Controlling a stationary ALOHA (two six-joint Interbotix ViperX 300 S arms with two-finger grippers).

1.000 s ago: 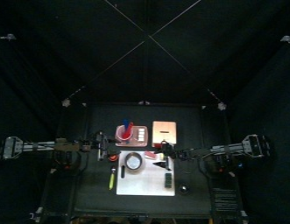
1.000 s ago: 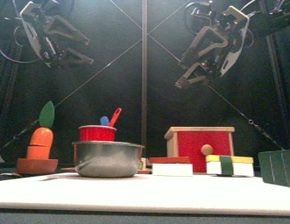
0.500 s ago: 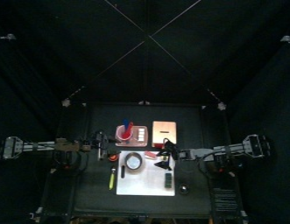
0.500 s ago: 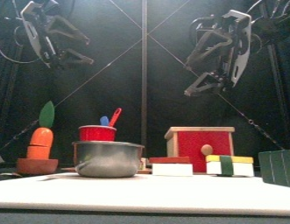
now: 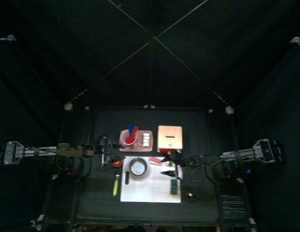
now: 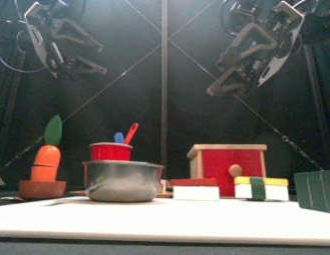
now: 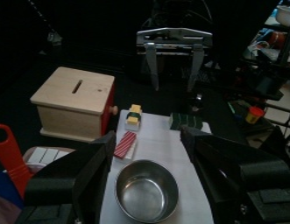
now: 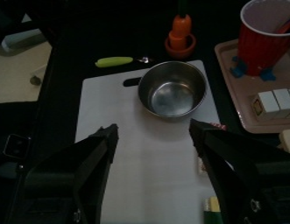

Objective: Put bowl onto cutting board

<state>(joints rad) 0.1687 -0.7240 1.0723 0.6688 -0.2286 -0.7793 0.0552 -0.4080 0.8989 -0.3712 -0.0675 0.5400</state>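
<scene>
Black curtains enclose our surface [image 5: 98, 172]; the bowl [image 8: 173, 88] sits on the cutting board [image 8: 123, 140]. Our right hand [image 8: 152, 147] hangs spread above; the left hand [image 7: 145, 175] also spread.

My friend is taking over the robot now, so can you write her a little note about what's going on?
Right tool: open, holding nothing, up above the table.
Left tool: raised on its side, also holding nothing; jaws look apart.
The bowl already sits on the cutting board, near one end.
Done: bowl is on the board.
Left: nothing much, just keep both arms away from the bowl.
</scene>
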